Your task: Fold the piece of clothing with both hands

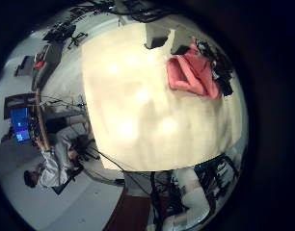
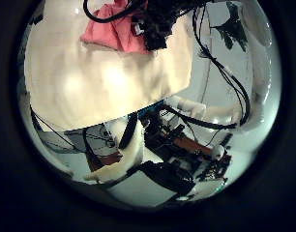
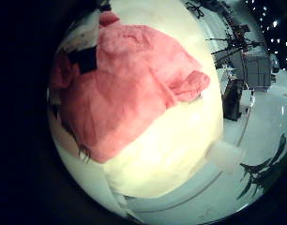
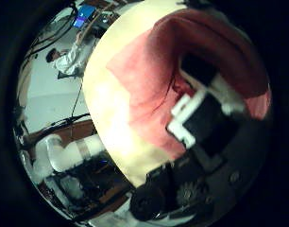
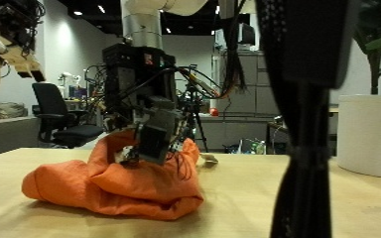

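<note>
Wooden table [image 5: 322, 203], 1 orange garment [image 5: 111, 178] (crumpled)

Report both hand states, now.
Left robot hand: raised well away from the orange garment; open or closed cannot be told.
Right robot hand: down on the garment; whether it grips cannot be told.

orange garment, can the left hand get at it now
Likely yes: the left hand hangs high above the table, nothing between it and the orange garment except the right hand on one part.
</note>
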Controlling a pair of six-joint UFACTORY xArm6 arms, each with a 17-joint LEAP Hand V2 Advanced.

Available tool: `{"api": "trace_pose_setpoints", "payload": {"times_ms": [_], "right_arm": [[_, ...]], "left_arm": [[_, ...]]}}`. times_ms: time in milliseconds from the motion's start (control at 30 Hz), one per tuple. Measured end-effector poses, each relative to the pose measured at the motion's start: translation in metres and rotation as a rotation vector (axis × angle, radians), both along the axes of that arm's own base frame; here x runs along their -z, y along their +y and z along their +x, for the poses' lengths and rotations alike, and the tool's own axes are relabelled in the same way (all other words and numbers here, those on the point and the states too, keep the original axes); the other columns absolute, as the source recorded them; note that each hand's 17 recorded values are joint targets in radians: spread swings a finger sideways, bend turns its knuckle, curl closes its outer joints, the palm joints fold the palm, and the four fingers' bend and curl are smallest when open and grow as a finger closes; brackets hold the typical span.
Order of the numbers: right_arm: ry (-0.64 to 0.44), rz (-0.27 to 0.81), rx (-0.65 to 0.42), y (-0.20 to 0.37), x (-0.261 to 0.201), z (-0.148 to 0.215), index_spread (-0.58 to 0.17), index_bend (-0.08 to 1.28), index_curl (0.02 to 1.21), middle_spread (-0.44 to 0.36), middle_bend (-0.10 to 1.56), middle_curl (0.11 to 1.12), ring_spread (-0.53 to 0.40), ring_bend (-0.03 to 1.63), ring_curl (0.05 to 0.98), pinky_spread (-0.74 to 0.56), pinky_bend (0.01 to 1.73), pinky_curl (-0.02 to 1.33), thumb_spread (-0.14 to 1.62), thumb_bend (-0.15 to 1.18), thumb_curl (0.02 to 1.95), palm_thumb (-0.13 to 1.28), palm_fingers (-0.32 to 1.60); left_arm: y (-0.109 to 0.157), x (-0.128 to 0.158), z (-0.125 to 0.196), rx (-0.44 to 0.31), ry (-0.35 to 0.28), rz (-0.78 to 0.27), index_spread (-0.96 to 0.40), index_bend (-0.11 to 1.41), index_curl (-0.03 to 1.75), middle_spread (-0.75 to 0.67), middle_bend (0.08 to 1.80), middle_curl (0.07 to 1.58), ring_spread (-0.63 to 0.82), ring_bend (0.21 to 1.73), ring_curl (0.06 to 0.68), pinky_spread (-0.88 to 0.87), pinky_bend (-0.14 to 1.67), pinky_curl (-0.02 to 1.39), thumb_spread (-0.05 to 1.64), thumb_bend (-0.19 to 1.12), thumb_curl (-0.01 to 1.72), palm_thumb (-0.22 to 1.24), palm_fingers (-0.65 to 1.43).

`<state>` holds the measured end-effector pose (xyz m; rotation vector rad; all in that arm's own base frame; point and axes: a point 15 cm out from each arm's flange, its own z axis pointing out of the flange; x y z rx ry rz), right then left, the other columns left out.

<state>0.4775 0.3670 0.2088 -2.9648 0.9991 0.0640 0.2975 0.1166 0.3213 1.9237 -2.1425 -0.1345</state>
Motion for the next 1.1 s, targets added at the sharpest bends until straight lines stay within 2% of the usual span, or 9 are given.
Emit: {"api": "trace_pose_setpoints", "payload": {"times_ms": [133, 167, 233, 400, 500, 600, 767, 867, 1100], "right_arm": [[-0.013, 0.048, 0.014, -0.004, -0.022, 0.006, -0.399, 0.35, 0.52, -0.110, 0.64, 0.50, -0.142, 1.02, 0.469, -0.14, 0.96, 0.60, 1.19, -0.03, 0.54, 0.80, -0.05], [-0.016, 0.066, 0.021, -0.004, -0.030, 0.007, -0.412, 0.31, 0.48, -0.084, 0.57, 0.46, -0.076, 0.94, 0.430, -0.01, 0.92, 0.57, 1.21, -0.03, 0.52, 0.78, -0.09], [-0.024, 0.109, 0.022, -0.006, -0.048, 0.009, -0.425, 0.29, 0.46, -0.070, 0.49, 0.43, -0.012, 0.84, 0.389, 0.09, 0.89, 0.54, 1.22, -0.02, 0.50, 0.76, -0.13], [-0.091, 0.191, 0.046, -0.027, -0.112, 0.019, -0.453, 0.21, 0.41, -0.045, 0.36, 0.37, 0.103, 0.65, 0.306, 0.31, 0.74, 0.45, 1.26, 0.00, 0.46, 0.79, -0.06], [-0.138, 0.214, 0.081, -0.056, -0.157, 0.021, -0.452, 0.20, 0.40, -0.063, 0.34, 0.36, 0.124, 0.60, 0.283, 0.36, 0.68, 0.42, 1.25, 0.00, 0.46, 0.83, -0.01], [-0.107, 0.184, 0.104, -0.086, -0.176, 0.005, -0.449, 0.19, 0.39, -0.077, 0.33, 0.36, 0.139, 0.55, 0.265, 0.38, 0.61, 0.38, 1.24, -0.01, 0.46, 0.87, 0.01], [-0.017, 0.126, 0.192, -0.153, -0.210, -0.033, -0.421, 0.18, 0.37, -0.005, 0.31, 0.35, 0.174, 0.46, 0.241, 0.38, 0.49, 0.33, 1.21, -0.02, 0.46, 0.85, -0.02], [0.016, 0.084, 0.282, -0.200, -0.226, -0.053, -0.402, 0.16, 0.35, 0.011, 0.31, 0.35, 0.194, 0.41, 0.225, 0.38, 0.44, 0.31, 1.19, -0.04, 0.44, 0.77, -0.03], [0.129, -0.045, 0.403, -0.260, -0.195, -0.097, -0.383, 0.14, 0.31, 0.074, 0.20, 0.32, 0.225, 0.32, 0.209, 0.35, 0.38, 0.30, 1.22, -0.04, 0.38, 0.60, -0.07]], "left_arm": [[-0.002, -0.003, -0.003, 0.005, -0.008, 0.005, 0.14, 0.14, 0.23, 0.34, 0.19, 0.31, 0.52, 0.56, 0.212, 0.50, 0.36, 0.32, 1.05, -0.02, 0.30, 0.37, -0.03], [-0.003, -0.004, -0.003, 0.006, -0.012, 0.006, 0.14, 0.14, 0.23, 0.34, 0.19, 0.31, 0.52, 0.56, 0.212, 0.50, 0.36, 0.32, 1.05, -0.02, 0.30, 0.37, -0.02], [-0.004, -0.006, -0.004, 0.006, -0.016, 0.005, 0.14, 0.14, 0.23, 0.34, 0.19, 0.31, 0.52, 0.56, 0.212, 0.50, 0.36, 0.32, 1.05, -0.02, 0.30, 0.37, -0.02], [-0.008, -0.013, -0.006, 0.012, -0.030, 0.010, 0.14, 0.14, 0.23, 0.33, 0.20, 0.31, 0.52, 0.56, 0.213, 0.50, 0.36, 0.32, 1.05, -0.02, 0.30, 0.37, -0.02], [-0.011, -0.017, -0.009, 0.015, -0.035, 0.011, 0.14, 0.14, 0.23, 0.33, 0.20, 0.31, 0.52, 0.56, 0.213, 0.50, 0.36, 0.32, 1.05, -0.02, 0.31, 0.37, -0.02], [-0.014, -0.020, -0.012, 0.017, -0.036, 0.011, 0.14, 0.14, 0.23, 0.33, 0.19, 0.32, 0.52, 0.56, 0.212, 0.50, 0.36, 0.32, 1.05, -0.02, 0.31, 0.38, -0.02], [-0.027, -0.025, -0.015, 0.022, -0.026, 0.016, 0.13, 0.14, 0.23, 0.33, 0.19, 0.32, 0.52, 0.57, 0.214, 0.50, 0.35, 0.32, 1.05, -0.03, 0.30, 0.37, -0.02], [-0.042, -0.029, -0.015, 0.039, -0.025, 0.023, 0.13, 0.15, 0.24, 0.33, 0.19, 0.31, 0.52, 0.56, 0.214, 0.50, 0.36, 0.32, 1.05, -0.03, 0.30, 0.37, -0.02], [-0.096, -0.027, -0.015, 0.099, -0.005, 0.050, 0.13, 0.15, 0.25, 0.33, 0.19, 0.31, 0.52, 0.56, 0.214, 0.50, 0.36, 0.32, 1.05, -0.02, 0.31, 0.36, -0.02]]}}
